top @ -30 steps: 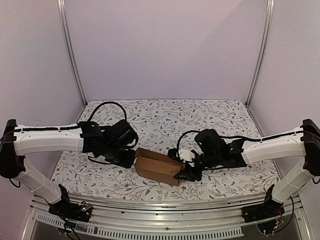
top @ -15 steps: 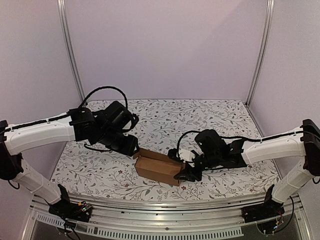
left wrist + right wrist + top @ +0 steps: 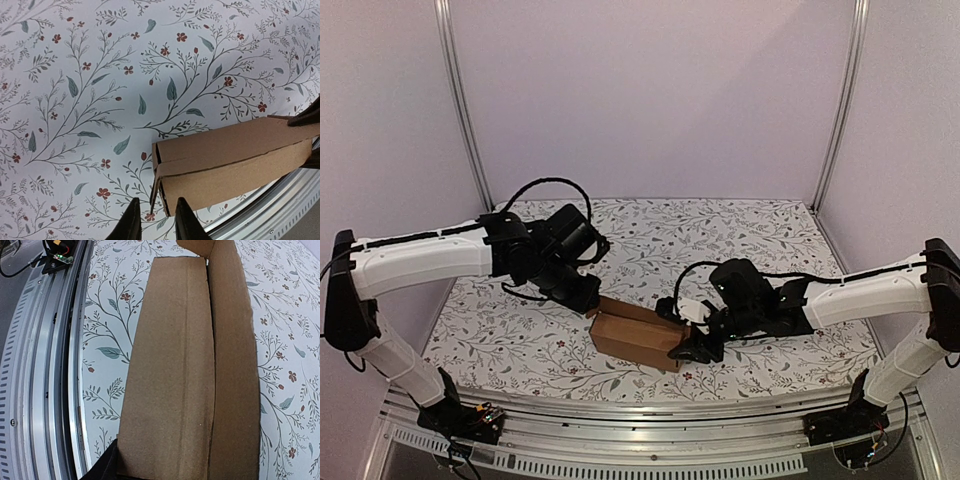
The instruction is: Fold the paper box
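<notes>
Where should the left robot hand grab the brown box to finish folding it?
Probably the loose end flap of the paper box, at its left end. It stands slightly ajar, so its thin edge can slip between the fingers. Come in from that open end, where the left end effector already sits. The right end effector is at the far end.

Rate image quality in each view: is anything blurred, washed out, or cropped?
Top external: soft, even light, slightly grainy, paper box readable. Left wrist: sharp on the floral tablecloth; left gripper fingertips cropped at the bottom edge. Right wrist: box fills the frame, evenly lit, no glare; only a sliver of the right gripper shows.
</notes>
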`<state>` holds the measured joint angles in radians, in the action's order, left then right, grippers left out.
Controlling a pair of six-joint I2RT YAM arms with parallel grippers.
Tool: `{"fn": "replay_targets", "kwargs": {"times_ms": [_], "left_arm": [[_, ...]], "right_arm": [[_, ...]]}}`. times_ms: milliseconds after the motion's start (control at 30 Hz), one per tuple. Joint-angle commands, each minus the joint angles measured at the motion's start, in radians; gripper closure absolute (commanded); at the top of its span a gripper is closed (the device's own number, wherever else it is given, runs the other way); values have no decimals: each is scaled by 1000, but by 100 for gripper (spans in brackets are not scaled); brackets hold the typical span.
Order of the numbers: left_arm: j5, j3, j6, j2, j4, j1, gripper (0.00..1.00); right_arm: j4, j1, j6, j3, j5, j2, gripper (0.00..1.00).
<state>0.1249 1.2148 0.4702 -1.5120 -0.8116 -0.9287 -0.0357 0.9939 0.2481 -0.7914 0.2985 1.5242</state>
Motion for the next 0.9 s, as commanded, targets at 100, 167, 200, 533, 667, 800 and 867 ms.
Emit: {"fn": "replay_targets", "kwargs": {"times_ms": [100, 167, 200, 533, 667, 800, 867], "left_arm": [[30, 13, -27, -32, -25, 11, 81], [30, 12, -29, -37, -19, 11, 84], [26, 12, -31, -39, -14, 11, 86], [-13, -9, -12, -43, 9, 11, 100], [-26, -32, 18, -24, 10, 11, 100], [-27, -75, 46, 0, 32, 3, 100], [-24, -91, 59, 10, 37, -2, 100]], "right_arm": [[-18, -6, -3, 20, -25, -2, 82], [-18, -6, -3, 20, -24, -2, 82], [-17, -5, -4, 20, -24, -2, 82], [-15, -6, -8, 18, -27, 4, 82], [-15, -5, -10, 17, -27, 7, 82], [-15, -5, -12, 17, -27, 8, 82], [-15, -5, -13, 15, -27, 10, 82]]}}
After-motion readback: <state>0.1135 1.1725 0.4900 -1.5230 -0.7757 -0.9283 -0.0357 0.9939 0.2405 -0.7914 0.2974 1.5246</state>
